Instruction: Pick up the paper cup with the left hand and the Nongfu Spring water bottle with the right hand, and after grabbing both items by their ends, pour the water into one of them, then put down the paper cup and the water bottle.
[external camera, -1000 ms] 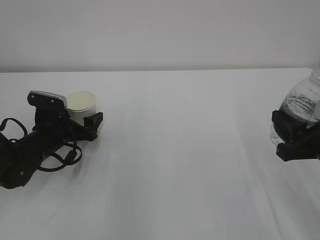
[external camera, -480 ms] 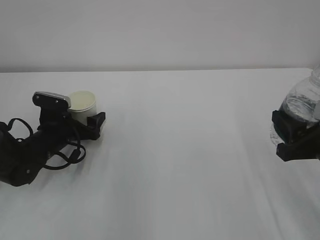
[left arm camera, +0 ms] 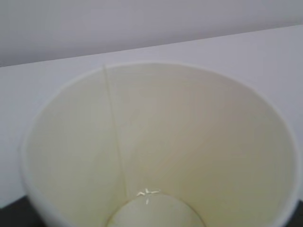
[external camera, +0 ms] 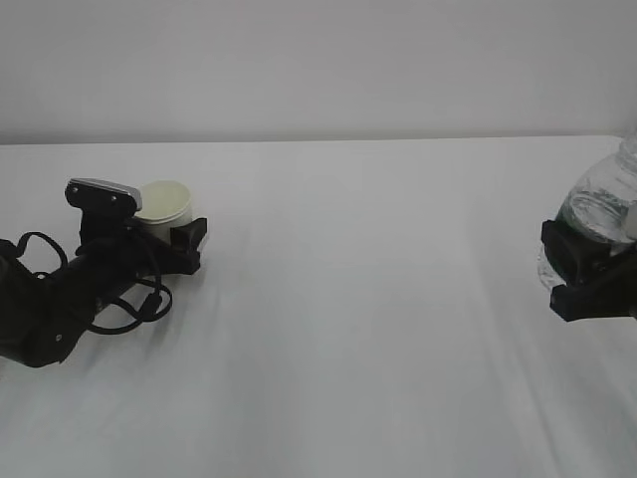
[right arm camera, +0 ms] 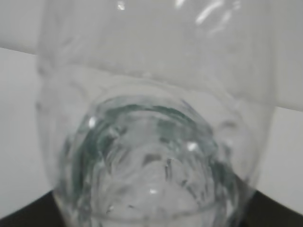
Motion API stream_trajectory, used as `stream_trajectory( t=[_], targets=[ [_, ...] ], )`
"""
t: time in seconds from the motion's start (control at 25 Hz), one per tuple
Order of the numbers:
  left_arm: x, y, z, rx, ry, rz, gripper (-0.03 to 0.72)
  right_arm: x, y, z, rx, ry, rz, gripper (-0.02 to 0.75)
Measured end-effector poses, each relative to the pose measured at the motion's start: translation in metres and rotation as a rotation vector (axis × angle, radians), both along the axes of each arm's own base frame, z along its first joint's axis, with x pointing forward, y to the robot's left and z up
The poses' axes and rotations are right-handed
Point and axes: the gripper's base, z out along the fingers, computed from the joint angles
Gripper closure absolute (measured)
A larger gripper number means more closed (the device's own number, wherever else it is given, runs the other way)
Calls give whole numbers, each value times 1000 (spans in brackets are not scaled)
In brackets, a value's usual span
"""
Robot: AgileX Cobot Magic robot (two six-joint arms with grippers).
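The paper cup (external camera: 164,202) stands upright on the white table at the far left, white outside and cream inside. My left gripper (external camera: 175,235) lies low with a jaw on each side of it. The near finger (external camera: 189,246) sits close against the cup's lower wall, and the jaws are open. In the left wrist view the cup's empty inside (left arm camera: 156,142) fills the frame. At the right edge my right gripper (external camera: 585,274) is shut on the base of the Nongfu Spring water bottle (external camera: 597,199). In the right wrist view the clear bottle (right arm camera: 151,156) with water fills the frame. Its neck is out of view.
The white table (external camera: 348,329) stretches bare between the two arms, meeting a plain pale wall at the back. Black cables (external camera: 129,304) loop beside the left arm on the table.
The left gripper's near finger has drawn in toward the cup and the left arm has shifted slightly. The right gripper and the bottle have not moved.
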Motion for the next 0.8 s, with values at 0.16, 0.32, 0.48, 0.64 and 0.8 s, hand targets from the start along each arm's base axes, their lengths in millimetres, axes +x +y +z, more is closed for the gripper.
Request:
stream_trajectory(
  t=[0.16,0.32,0.48,0.64,0.8],
  targets=[
    [0,0,0,0,0,0,173,0,0,0,0,0,0,334],
    [0,0,0,0,-1,0,179,0,0,0,0,0,0,334],
    [0,0,0,0,-1,0,180,0,0,0,0,0,0,334],
    [0,0,0,0,-1,0,180,0,0,0,0,0,0,334],
    [0,0,0,0,-1,0,190,0,0,0,0,0,0,334]
  ],
)
